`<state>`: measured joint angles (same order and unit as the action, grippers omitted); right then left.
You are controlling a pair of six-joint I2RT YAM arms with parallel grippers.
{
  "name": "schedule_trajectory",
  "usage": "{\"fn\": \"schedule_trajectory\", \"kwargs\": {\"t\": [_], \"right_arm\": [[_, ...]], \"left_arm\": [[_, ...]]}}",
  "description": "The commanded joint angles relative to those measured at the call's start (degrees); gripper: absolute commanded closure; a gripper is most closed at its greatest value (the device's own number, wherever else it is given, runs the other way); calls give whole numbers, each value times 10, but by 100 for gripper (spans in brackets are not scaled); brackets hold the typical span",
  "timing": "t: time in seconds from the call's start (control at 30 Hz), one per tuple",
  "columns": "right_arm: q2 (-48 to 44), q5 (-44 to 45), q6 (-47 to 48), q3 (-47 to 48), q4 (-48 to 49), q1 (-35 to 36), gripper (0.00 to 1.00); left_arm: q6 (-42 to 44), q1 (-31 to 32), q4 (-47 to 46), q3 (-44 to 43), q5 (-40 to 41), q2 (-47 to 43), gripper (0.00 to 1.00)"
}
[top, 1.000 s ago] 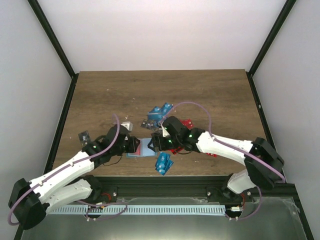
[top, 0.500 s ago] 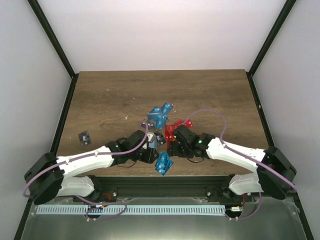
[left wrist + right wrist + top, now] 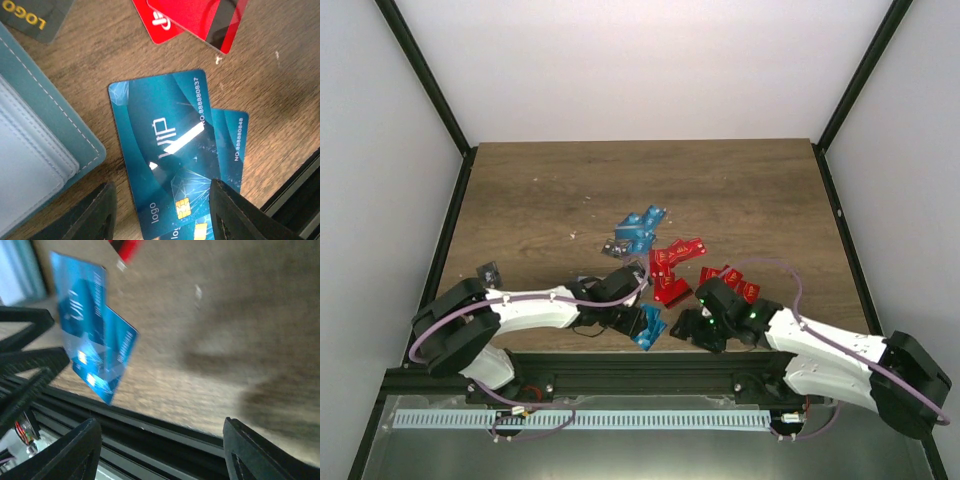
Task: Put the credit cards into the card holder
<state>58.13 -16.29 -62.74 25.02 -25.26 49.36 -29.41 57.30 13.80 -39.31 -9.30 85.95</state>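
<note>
wood-grain table (image 3: 540, 190), white walls around. two bright blue credit cards (image 3: 160, 150) overlap at near edge, just beside teal card holder (image 3: 60, 120). left gripper (image 3: 162, 220) jaws apart, straddling them, empty. right gripper (image 3: 160, 445) jaws wide, empty. cards likely light, stiff, slick, lying flat: best pinched across long edges. left wrist shows holder; top view hides it under arm, shows red cards (image 3: 670, 275) beyond. right wrist blurred.

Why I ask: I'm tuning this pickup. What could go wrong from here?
The two blue cards overlap under the open left gripper, so closing may take both or skid one. They lie close to the table's near edge; a nudge could push them off. The right gripper hovers nearby, so the arms might bump.
</note>
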Motion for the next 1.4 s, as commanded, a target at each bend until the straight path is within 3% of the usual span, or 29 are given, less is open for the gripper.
{"fn": "schedule_trajectory", "kwargs": {"t": [0.0,0.33,0.63,0.97,1.1,1.2,1.37], "right_arm": [[-21,-64,-59,-38,52,16,32],[17,-57,-135,-83,143,79,33],[23,-32,-195,-145,256,84,40],[79,-2,-196,-144,353,84,53],[74,1,-203,-152,348,84,53],[57,4,-209,-157,325,84,53],[42,2,-213,-170,313,83,52]], "left_arm": [[14,12,-4,7,-11,18,47],[-41,68,-39,32,-45,31,47],[-81,87,-105,57,-59,27,50],[-77,89,-101,49,-55,42,53],[-68,89,-66,40,-24,12,55],[-53,87,-25,15,41,-29,53],[-15,76,-5,-31,78,-5,49]]}}
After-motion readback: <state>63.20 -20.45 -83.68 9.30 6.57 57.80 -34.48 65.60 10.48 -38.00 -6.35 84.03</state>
